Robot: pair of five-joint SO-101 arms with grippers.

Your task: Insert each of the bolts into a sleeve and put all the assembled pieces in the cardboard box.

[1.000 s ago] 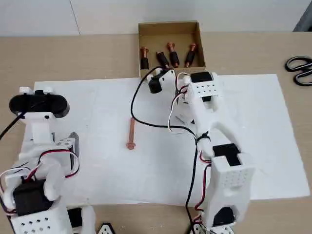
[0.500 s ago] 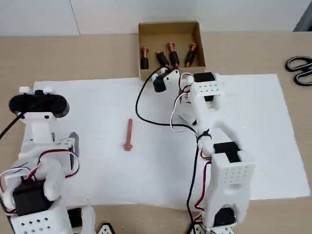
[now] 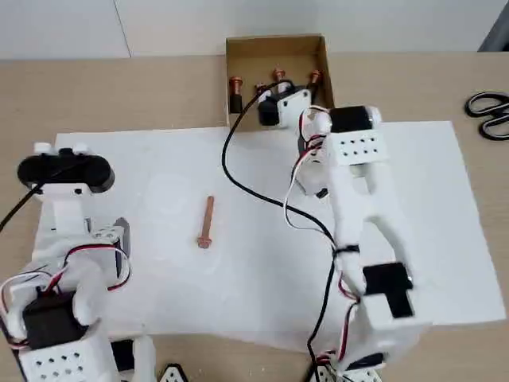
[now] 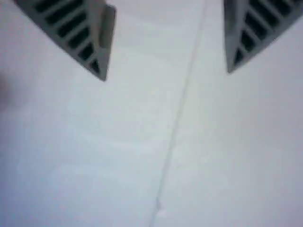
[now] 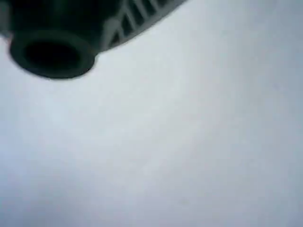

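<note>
Snapshot off table cams. Seeing one loose copper bolt flat on white paper sheet, roughly mid-sheet, between both arms, head toward near edge, shank aimed at cardboard box. Bolt bare, not yet in sleeve, touching neither gripper.

Counting four assembled pieces inside box, copper heads showing above dark bodies, spread along its floor. Partly masked by right arm's wrist camera, so can't vouch for more detail. Box parked on bare wooden table, just beyond far edge of paper.

Got right gripper clamped on black sleeve: bore facing camera, grey ribbed finger hard against its side, plain white paper beneath. From high view, right arm stretched across sheet toward box, wrist end overlapping box's near wall.

Got left gripper spread wide, ribbed fingers well apart, hanging over paper with faint crease running underneath. From high view, left arm folded up at near-left corner of sheet, well apart from bolt.

Also noting scissors on table at far right, off paper, and black cable looping from right arm's wrist across sheet, passing near bolt's shank tip.
</note>
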